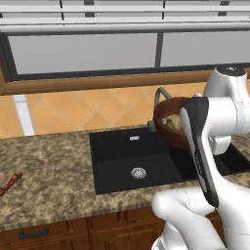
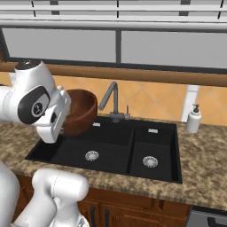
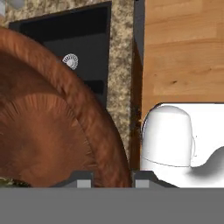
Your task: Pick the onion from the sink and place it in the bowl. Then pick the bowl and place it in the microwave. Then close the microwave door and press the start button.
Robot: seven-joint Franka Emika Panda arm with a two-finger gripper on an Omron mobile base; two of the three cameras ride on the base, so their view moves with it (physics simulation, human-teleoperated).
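Above the black matte double-basin sink [image 2: 111,150], one round reddish-brown wooden bowl [image 2: 82,111] hangs off the surface, carried by the white arm. Hand view: the tool [image 3: 113,180] straddles the bowl's thick rim, one dark fingertip [image 3: 81,179] inside the wall, the other outside it; the two tips sit apart with the rim between them, clamped on it.

Left base view: the bowl [image 1: 168,124] is tilted toward the camera, and one small pale yellowish onion [image 1: 173,122] lies inside it. The bowl sits over the left basin of the sink, beside the grey curved faucet [image 1: 161,95].

Count, right base view: two basins, two round silver drains, one in each, [image 2: 91,155] and [image 2: 150,161]. One faucet [image 2: 113,102] stands behind the divider. One white soap dispenser bottle [image 2: 193,119] stands on the speckled granite surface [image 2: 201,177], right of the sink and apart from it.

Left base view: one small reddish skewer-like item [image 1: 10,183] lies on the surface [image 1: 49,180] at far left, well apart from the sink [image 1: 132,161]. What it is cannot be told.
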